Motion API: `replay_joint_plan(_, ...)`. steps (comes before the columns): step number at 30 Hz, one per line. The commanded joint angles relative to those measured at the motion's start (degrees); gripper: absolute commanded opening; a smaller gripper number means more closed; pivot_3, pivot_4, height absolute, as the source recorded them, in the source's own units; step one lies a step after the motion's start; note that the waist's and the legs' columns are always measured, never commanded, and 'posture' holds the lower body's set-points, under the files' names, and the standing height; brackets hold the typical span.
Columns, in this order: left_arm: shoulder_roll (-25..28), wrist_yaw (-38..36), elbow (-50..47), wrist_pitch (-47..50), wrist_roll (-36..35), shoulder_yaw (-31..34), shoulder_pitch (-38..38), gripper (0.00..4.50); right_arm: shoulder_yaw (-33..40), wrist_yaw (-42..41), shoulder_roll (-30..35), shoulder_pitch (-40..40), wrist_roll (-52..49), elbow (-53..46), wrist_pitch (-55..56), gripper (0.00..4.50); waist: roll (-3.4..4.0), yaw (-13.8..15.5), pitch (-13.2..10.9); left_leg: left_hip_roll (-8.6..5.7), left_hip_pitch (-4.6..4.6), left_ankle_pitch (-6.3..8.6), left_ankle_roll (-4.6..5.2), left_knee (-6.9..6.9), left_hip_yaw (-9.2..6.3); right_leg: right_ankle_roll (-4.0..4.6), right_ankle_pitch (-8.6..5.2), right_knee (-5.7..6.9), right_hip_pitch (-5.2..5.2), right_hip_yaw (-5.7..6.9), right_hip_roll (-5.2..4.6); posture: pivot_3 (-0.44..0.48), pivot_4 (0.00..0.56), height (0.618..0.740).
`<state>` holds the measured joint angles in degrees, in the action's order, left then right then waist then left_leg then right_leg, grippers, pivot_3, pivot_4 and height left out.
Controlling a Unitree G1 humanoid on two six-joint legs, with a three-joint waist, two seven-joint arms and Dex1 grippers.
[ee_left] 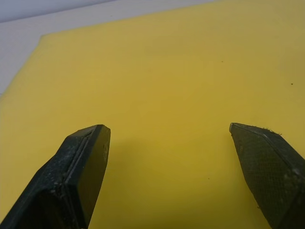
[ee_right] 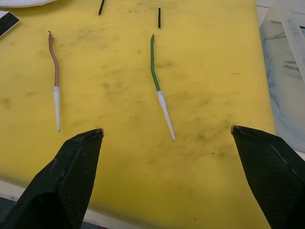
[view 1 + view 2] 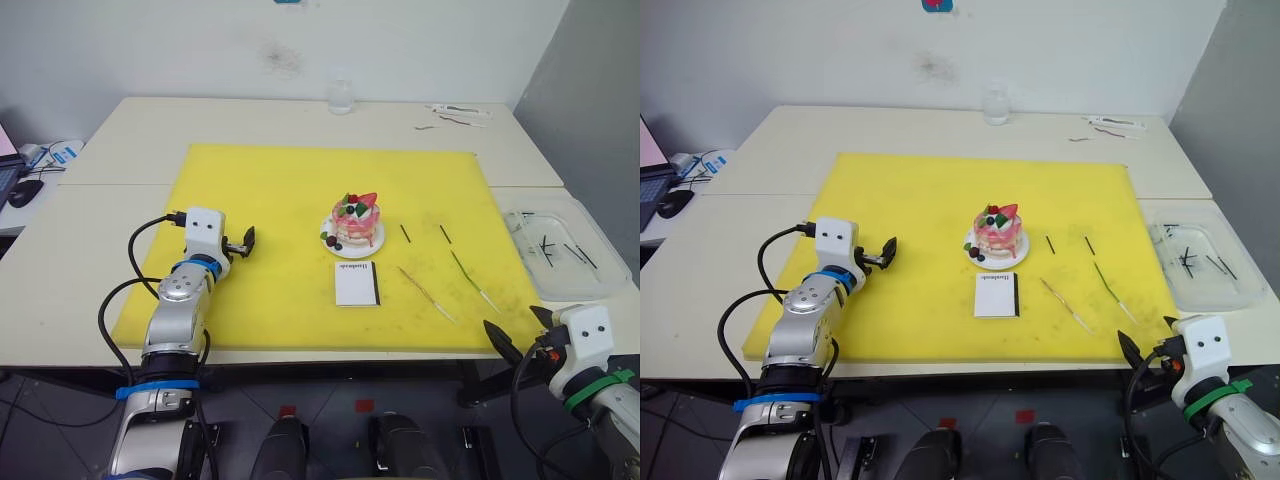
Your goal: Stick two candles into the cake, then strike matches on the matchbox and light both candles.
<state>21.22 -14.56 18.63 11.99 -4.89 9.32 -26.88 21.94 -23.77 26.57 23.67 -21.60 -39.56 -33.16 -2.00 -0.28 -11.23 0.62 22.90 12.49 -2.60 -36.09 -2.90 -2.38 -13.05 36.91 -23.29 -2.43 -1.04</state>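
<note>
- cake (image 3: 356,222) on the yellow mat (image 3: 270,200), matchbox (image 3: 357,283) just in front
- green candle (image 2: 159,88) and tan candle (image 2: 55,80) lie flat near the right gripper (image 2: 167,131), spread, empty
- left gripper (image 1: 169,128) spread over bare mat

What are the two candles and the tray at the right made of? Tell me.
Green candle and tan candle: probably wax, matte, slightly wavy, each with a white pointed tip, likely plastic. Tray: clear plastic by its see-through, glossy walls. Both pincers, left and right, are open.
</note>
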Motion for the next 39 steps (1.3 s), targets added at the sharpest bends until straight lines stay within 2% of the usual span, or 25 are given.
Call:
replay_joint_plan(1,1.2,-0.7,-2.4,-0.3,0.2,-0.2,-0.5,4.44,1.0,-0.2,0.9,-0.6,-0.5,-1.5,0.0,4.50,0.00,0.0,0.0,0.00,0.00,0.00,0.00,0.00,0.00,0.00,0.00,0.00,0.00,0.00,0.00,0.000,0.150,0.740)
replay_joint_plan(17,0.7,-1.7,-4.5,-0.5,-1.3,0.5,0.3,4.44,1.1,-1.6,2.3,-1.6,-0.5,0.1,-0.3,4.50,0.00,0.0,0.0,0.00,0.00,0.00,0.00,0.00,0.00,0.00,0.00,0.01,0.00,0.00,0.00,0.000,0.150,0.740)
replay_joint_plan(20,1.6,-3.8,-5.7,-0.8,-1.9,0.4,1.1,4.44,1.0,-2.0,2.7,-1.7,-0.3,0.8,0.0,4.50,0.00,0.0,0.0,0.00,0.01,0.00,0.00,0.00,0.00,-0.01,0.00,0.00,0.00,-0.01,0.00,0.000,0.150,0.740)
replay_joint_plan(22,2.8,-9.2,-8.8,0.7,-5.4,0.7,2.1,4.44,1.0,-2.4,3.0,-1.7,-0.2,1.2,0.2,4.50,0.00,-0.1,0.0,0.00,0.00,0.00,0.00,0.01,0.01,0.00,0.00,0.00,0.00,-0.01,0.00,0.000,0.150,0.740)
replay_joint_plan(27,13.1,-31.9,-24.6,12.4,-16.7,-5.4,3.0,4.44,1.4,-4.0,5.0,-3.8,-0.4,3.6,0.2,4.50,0.01,-0.3,0.0,0.04,0.04,0.00,0.00,0.01,0.01,0.06,-0.03,0.01,-0.05,0.01,0.01,0.000,0.150,0.740)
replay_joint_plan(30,17.4,-39.8,-32.4,20.4,-23.0,-9.3,1.0,4.44,1.1,-4.6,6.1,-5.8,-0.6,5.7,-0.3,4.50,0.07,-0.2,0.0,0.00,0.02,0.00,0.00,-0.01,0.03,0.07,-0.04,-0.02,-0.02,-0.02,-0.06,0.000,0.150,0.740)
replay_joint_plan(32,19.4,-44.6,-36.5,22.2,-24.3,-13.3,-0.5,4.44,0.8,-5.4,6.9,-6.7,-0.6,6.9,-0.6,4.50,0.06,-0.2,0.0,-0.01,0.02,0.00,0.00,-0.02,0.05,0.07,-0.04,-0.02,0.00,-0.02,-0.07,0.000,0.150,0.740)
replay_joint_plan(35,18.8,-49.5,-39.5,22.8,-25.2,-19.1,-4.3,4.44,0.1,-6.5,8.0,-8.0,-0.3,9.2,-0.4,4.50,0.06,-0.2,0.0,0.00,0.03,0.00,0.00,0.01,0.05,0.11,-0.07,-0.04,-0.01,-0.01,-0.05,0.000,0.150,0.740)
replay_joint_plan(39,14.2,-50.3,-36.2,19.6,-23.1,-22.9,-7.2,4.44,-1.1,-8.1,9.2,-9.0,0.3,12.0,0.3,4.50,0.07,-0.2,0.0,0.00,0.04,0.00,0.01,0.01,0.05,0.12,-0.08,-0.02,-0.02,-0.01,-0.01,0.000,0.150,0.740)
